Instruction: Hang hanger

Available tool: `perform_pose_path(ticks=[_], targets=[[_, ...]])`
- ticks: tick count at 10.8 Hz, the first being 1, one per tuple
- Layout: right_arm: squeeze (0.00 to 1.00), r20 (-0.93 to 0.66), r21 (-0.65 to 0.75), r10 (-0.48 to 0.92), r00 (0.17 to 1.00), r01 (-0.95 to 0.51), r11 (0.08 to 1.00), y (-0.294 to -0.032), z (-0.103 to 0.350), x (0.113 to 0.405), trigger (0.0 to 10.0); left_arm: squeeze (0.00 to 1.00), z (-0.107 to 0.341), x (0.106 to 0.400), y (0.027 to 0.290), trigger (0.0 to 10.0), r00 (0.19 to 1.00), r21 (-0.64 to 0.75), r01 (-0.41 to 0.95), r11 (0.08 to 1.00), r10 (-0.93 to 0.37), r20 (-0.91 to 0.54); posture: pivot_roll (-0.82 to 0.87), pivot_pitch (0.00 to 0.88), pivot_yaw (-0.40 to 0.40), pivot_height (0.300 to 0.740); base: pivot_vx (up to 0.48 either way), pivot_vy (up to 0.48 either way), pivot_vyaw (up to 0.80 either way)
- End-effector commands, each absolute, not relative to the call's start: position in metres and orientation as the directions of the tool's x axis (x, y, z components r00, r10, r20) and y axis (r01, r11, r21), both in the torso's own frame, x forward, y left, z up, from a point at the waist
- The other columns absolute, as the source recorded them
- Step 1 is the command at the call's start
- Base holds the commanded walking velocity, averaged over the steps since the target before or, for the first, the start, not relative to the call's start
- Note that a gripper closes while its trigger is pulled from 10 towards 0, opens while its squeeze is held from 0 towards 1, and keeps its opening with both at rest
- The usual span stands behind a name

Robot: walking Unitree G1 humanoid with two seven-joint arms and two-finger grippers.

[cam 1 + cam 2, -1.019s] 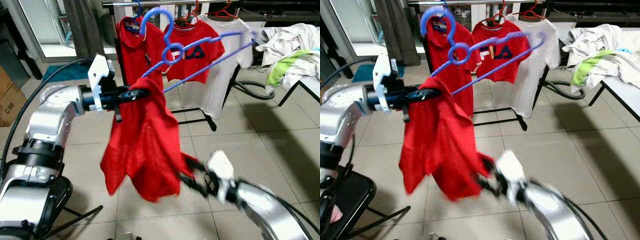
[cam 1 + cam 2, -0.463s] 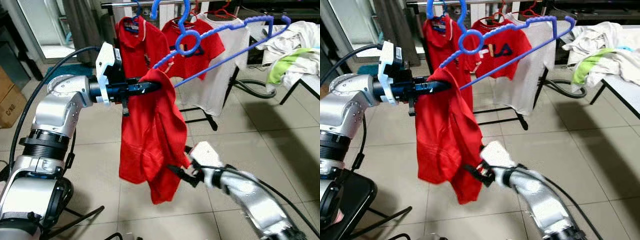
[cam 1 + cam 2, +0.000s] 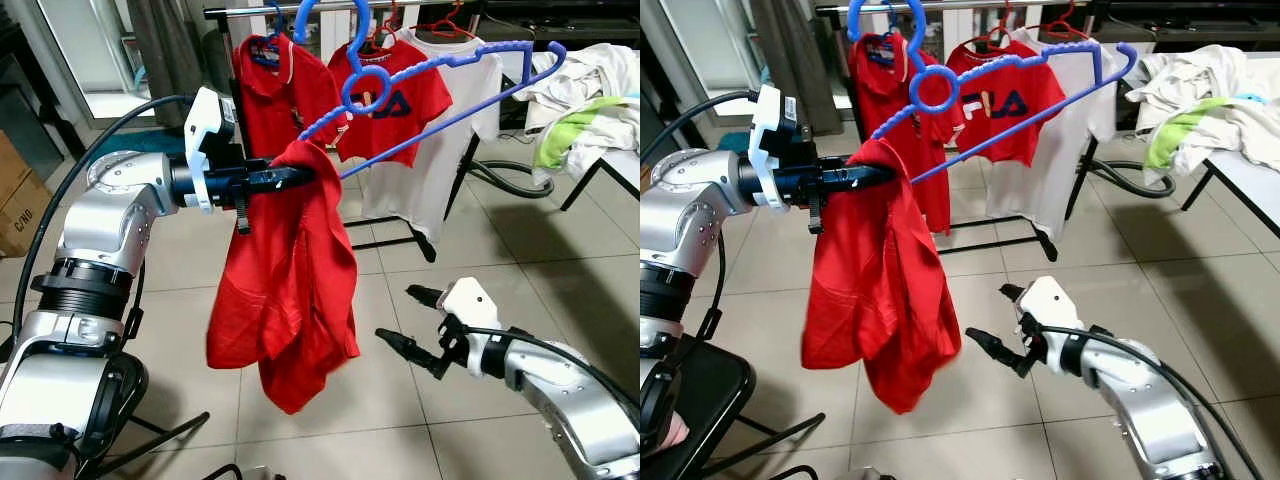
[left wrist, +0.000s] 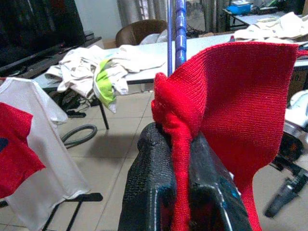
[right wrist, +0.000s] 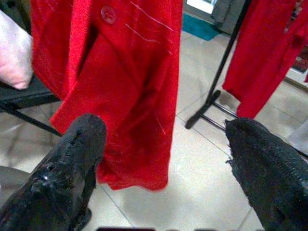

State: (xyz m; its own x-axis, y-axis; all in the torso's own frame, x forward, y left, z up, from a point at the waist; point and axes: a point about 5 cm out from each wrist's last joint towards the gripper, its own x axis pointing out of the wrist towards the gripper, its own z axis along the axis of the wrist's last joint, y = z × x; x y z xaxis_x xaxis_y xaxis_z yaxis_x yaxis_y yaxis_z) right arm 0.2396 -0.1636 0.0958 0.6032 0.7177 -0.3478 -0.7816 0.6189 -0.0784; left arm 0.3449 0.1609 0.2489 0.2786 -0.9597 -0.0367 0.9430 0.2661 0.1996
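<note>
The left gripper [image 3: 300,177] is clamped on the shoulder of a red knit polo shirt [image 3: 290,290] that hangs from a blue plastic hanger [image 3: 420,85], held up just in front of the metal clothes rail [image 3: 250,10]; the left wrist view shows the fabric pinched between the two black fingers [image 4: 149,192]. Below and to the right of the shirt, the right gripper [image 3: 415,320] hangs free with fingers spread wide. Its wrist view looks past both fingertips [image 5: 79,144] at the shirt's hem and a black rack foot [image 5: 207,108] on the tiled floor [image 3: 480,270].

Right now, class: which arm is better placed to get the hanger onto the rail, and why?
Left. The left gripper is shut on the shirt and hanger, high near the rail. The right gripper hangs open and low.
</note>
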Motion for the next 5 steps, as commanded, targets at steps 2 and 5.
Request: perform_pose_path(ticks=[2, 5], targets=[[0.0, -0.34, -0.032, 0.773, 0.535, -0.828, 0.559, -0.145, 0.091, 0.228, 10.0, 0.0, 0.264, 0.347, 0.165, 0.0, 0.297, 0.235, 0.927, 0.292, -0.955, 0.011, -0.03, 0.0, 0.074, 0.74, 0.0, 0.0, 0.0], [0.0, -0.354, -0.016, 0.779, 0.518, -0.836, 0.548, -0.141, 0.083, 0.224, 10.0, 0.0, 0.267, 0.349, 0.163, 0.0, 0.299, 0.236, 0.926, 0.296, -0.954, 0.025, -0.02, 0.0, 0.076, 0.74, 0.0, 0.0, 0.0]])
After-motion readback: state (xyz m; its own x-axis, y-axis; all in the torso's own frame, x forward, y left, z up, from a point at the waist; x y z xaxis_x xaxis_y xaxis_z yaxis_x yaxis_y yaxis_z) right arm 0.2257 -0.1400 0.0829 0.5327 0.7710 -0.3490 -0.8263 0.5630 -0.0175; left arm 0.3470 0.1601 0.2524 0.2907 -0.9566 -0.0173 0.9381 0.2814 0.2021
